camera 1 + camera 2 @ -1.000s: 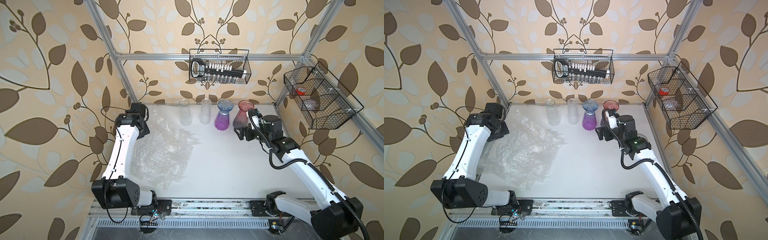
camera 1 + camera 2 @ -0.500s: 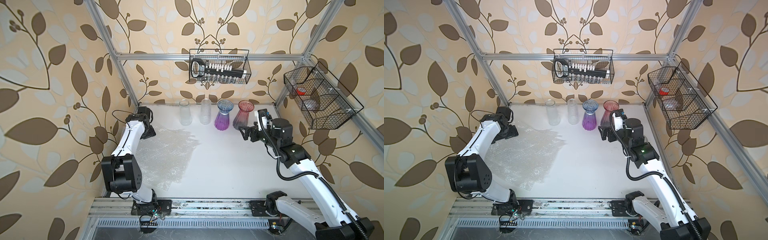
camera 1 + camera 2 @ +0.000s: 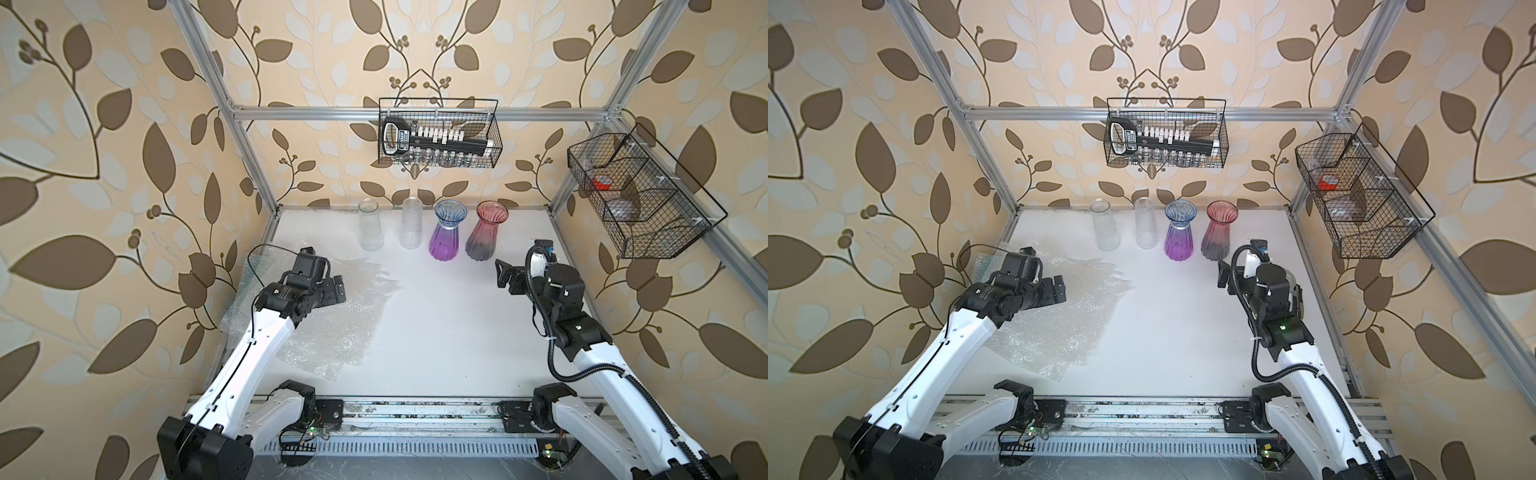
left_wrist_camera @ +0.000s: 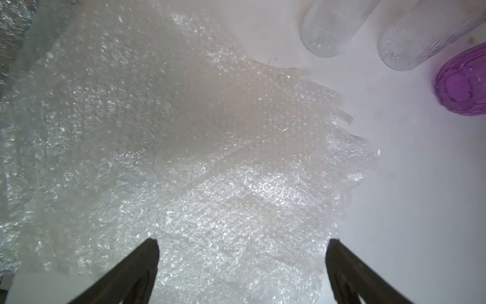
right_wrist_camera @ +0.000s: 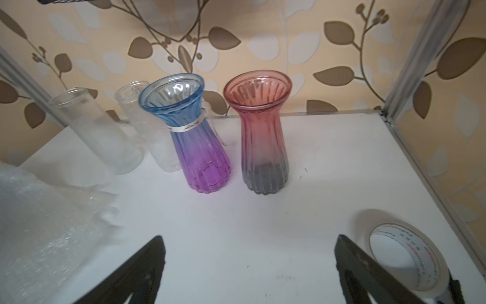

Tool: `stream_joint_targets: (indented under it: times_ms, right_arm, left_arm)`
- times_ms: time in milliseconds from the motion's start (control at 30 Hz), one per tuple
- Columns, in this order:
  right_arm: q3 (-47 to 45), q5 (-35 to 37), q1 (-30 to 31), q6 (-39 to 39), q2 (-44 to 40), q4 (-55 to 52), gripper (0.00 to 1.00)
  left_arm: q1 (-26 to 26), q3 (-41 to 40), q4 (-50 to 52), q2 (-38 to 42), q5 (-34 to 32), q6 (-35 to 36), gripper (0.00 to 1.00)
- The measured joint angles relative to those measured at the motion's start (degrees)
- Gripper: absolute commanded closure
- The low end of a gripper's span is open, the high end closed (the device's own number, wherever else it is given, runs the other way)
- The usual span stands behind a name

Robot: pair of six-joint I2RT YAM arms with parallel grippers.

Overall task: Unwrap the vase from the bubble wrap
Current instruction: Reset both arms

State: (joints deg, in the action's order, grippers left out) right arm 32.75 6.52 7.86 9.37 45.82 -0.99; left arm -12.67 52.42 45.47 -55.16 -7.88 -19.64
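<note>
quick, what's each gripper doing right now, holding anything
left gripper: open, holding nothing, above the bubble wrap
right gripper: open, holding nothing

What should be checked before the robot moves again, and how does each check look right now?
1. Vases bare: the clear vase, speckled vase, purple vase and red vase all stand unwrapped: ok.
2. The bubble wrap lies spread on the table, apart from the vases: ok.
3. The left gripper is open and empty above the wrap: ok.
4. The right gripper is open and empty: ok.
5. The tape roll sits beside the right gripper; touching a finger: cannot tell.
</note>
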Motion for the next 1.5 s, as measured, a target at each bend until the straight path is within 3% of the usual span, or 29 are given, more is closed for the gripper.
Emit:
stream_joint_targets:
  times_ms: [233,700,1067,1333,1500]
  right_arm:
    - [-9.7,-2.1,-7.8,-1.1,4.2,13.0,0.01]
    - [-18.0,-9.6,-15.6,-3.9,26.2,42.8,0.01]
    - [-17.1,-16.1,-17.8,-3.9,30.1,47.8,0.01]
    - [-12.9,-23.5,-17.8,-6.3,33.5,45.7,0.01]
    - [-12.2,-24.0,-17.5,-6.8,33.6,44.4,0.01]
  left_arm:
    - [0.0,-6.3,-5.9,1.5,-2.2,-1.9,0.01]
    - [0.0,-11.9,-25.6,-10.5,-12.0,2.9,0.01]
    - [1.8,-21.4,-52.9,-22.6,-17.1,13.0,0.01]
    - [4.3,-23.9,-65.9,-25.2,-16.1,16.4,0.01]
    - [7.1,-23.9,-71.7,-28.1,-13.3,16.7,0.01]
